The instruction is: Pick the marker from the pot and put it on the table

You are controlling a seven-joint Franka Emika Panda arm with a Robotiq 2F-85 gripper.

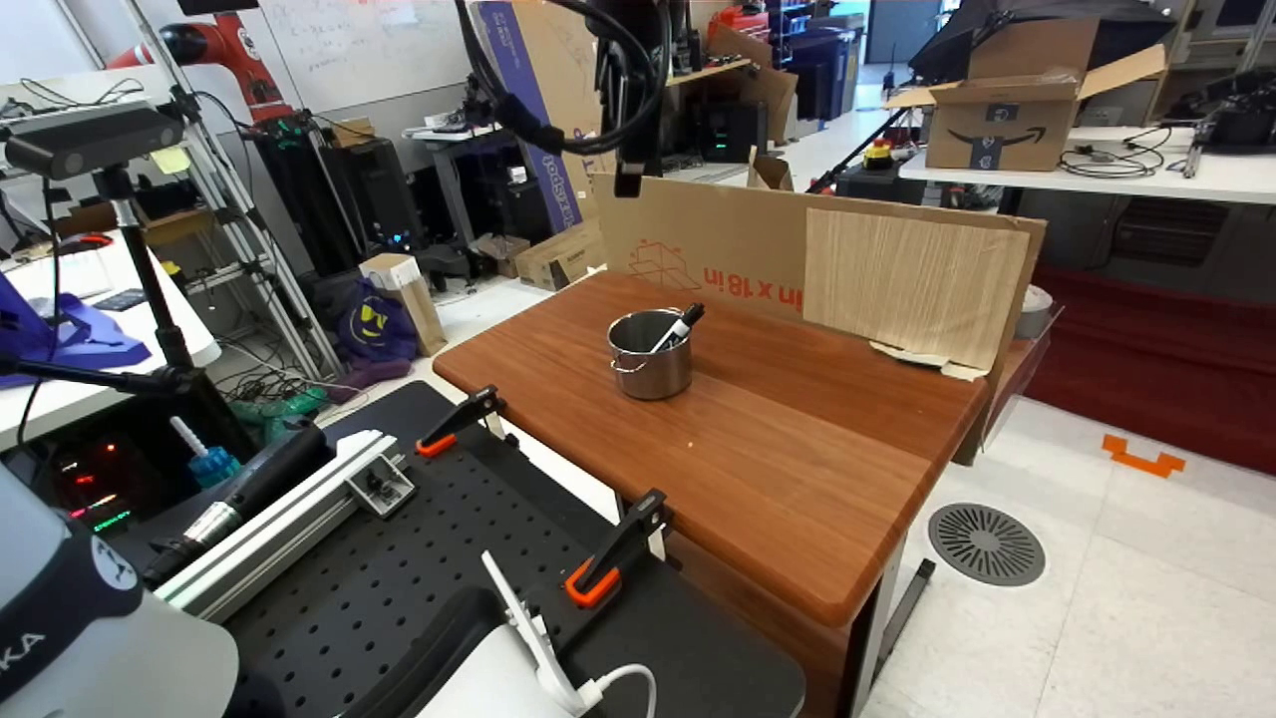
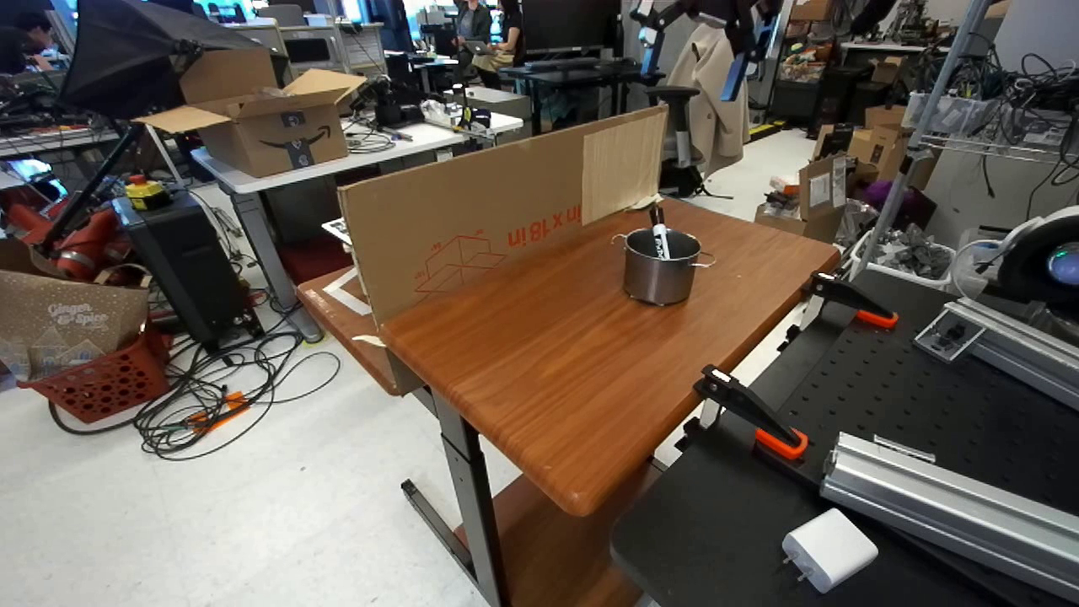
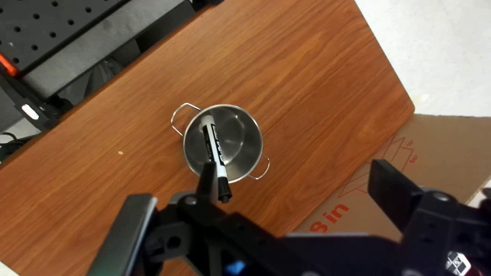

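The marker is white with black print and a black cap. It leans in the grey metal pot, its cap end sticking out past the rim. The pot stands on the reddish-brown table. Both exterior views also show the marker and the pot. My gripper is open and empty, fingers wide apart, high above the table; it also shows at the top of an exterior view. In the wrist view one finger overlaps the marker's edge, but the gripper is well above it.
A cardboard panel stands upright along one long edge of the table. A black perforated bench adjoins the opposite edge, with orange-and-black clamps at the joint. The pot has thin wire handles that stick out.
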